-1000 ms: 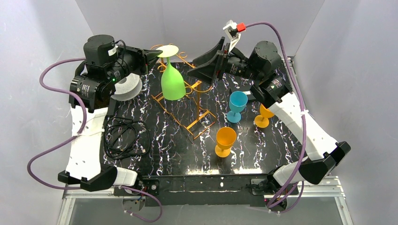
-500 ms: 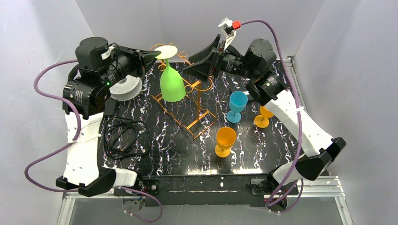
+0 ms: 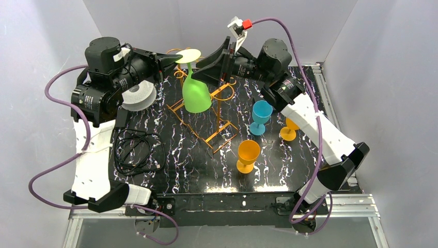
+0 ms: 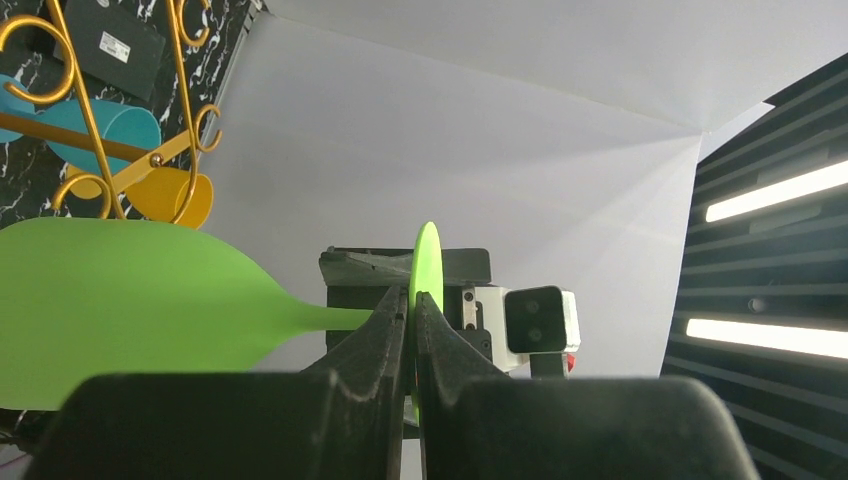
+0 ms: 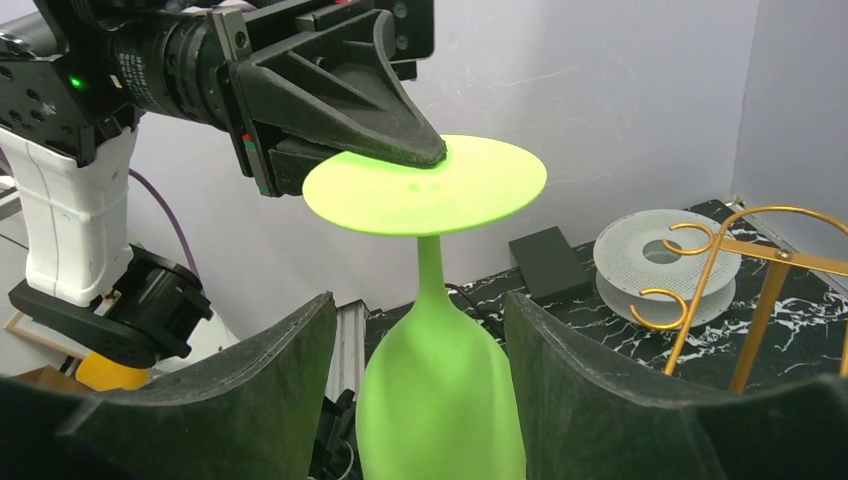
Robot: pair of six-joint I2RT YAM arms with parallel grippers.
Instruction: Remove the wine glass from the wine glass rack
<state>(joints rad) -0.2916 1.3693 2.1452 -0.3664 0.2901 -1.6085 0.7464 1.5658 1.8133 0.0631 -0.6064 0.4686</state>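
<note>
**While the left pincer clamps its foot, the green glass hangs bowl-down beside the rack**

Though it hangs upside down, the green glass (image 3: 196, 95) is firmly held. The left pincer (image 3: 173, 59) is closed tight on the rim of its flat foot, near the back of the surface (image 3: 186, 165). In the left wrist view the foot shows edge-on between the pressed fingertips (image 4: 412, 300), and the bowl (image 4: 130, 300) runs out of frame on the left.

The right pincer (image 3: 209, 64) stands wide apart, with one finger on each side of the stem and upper bowl (image 5: 418, 300). A gap shows at one finger. At the other, the bowl's edge slips behind the finger, so I cannot tell whether they touch.

From above, the bowl overlaps the rack (image 3: 217, 132), which hides whether the two touch. In the right wrist view the rack's scrolls (image 5: 765, 290) sit off to the side, apart from the glass.

A white spool (image 3: 138, 97) lies partly under the left arm. A blue glass (image 3: 261, 113) and an orange one (image 3: 248, 152) stand upright on the right. A second orange glass (image 3: 289, 132) is half hidden by the right arm. A coil of black cable (image 3: 137, 150) lies near the left arm.
</note>
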